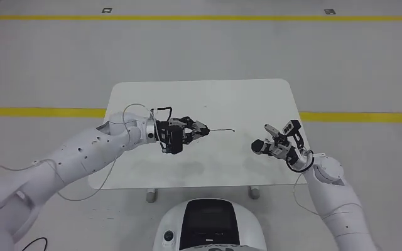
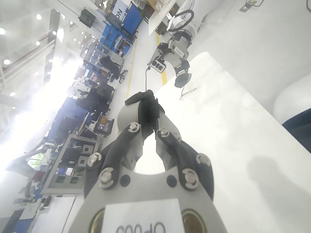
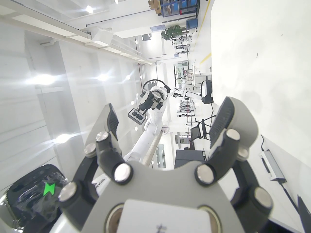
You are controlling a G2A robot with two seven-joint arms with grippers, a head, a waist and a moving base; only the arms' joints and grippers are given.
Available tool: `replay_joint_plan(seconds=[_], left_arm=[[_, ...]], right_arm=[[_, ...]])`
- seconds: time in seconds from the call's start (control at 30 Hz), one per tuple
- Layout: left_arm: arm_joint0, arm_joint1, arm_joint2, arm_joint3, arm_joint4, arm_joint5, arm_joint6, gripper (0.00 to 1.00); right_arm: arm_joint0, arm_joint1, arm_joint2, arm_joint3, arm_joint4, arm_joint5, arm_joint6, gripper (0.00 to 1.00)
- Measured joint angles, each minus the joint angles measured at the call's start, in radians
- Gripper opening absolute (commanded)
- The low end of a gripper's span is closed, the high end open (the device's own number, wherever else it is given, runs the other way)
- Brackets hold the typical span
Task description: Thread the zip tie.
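Note:
A thin black zip tie point(image 1: 221, 131) sticks out to the right from my left gripper point(image 1: 200, 130), which is shut on one end of it above the middle of the white table point(image 1: 207, 97). In the left wrist view the zip tie point(image 2: 146, 79) rises as a thin line from the closed fingertips of the left gripper point(image 2: 148, 97). My right gripper point(image 1: 263, 138) hangs over the table's right part, facing the free end of the tie, a short gap away. Its fingers point(image 3: 110, 120) are spread wide, so the right gripper point(image 3: 167, 120) is open and holds nothing.
The table top point(image 2: 230, 127) is bare around both arms. Its right edge lies close under the right arm point(image 1: 326, 176). Yellow floor lines point(image 1: 50, 112) run behind the table.

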Motion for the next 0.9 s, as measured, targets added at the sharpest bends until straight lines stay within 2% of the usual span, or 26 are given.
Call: replay_joint_plan(seconds=[0.13,0.33,0.53,0.77,0.9], left_arm=[[-0.002,-0.007,0.000,-0.018,0.000,-0.026,-0.051,0.00],[0.000,-0.008,0.000,-0.020,0.000,-0.025,-0.056,0.00],[0.020,-0.018,0.000,-0.076,0.000,-0.066,-0.130,0.00],[0.043,-0.032,0.000,-0.103,0.000,-0.067,-0.143,0.00],[0.062,-0.039,0.000,-0.113,0.000,-0.067,-0.181,0.00]], right_arm=[[0.008,0.001,-0.006,0.010,0.001,-0.013,0.037,1.00],[0.008,0.001,-0.010,0.005,-0.004,-0.010,0.030,1.00],[0.032,0.004,-0.038,0.009,-0.078,-0.005,0.030,1.00],[0.032,0.011,-0.023,0.013,-0.080,-0.027,0.039,1.00],[0.022,0.015,-0.020,0.015,-0.064,-0.030,0.067,1.00]])
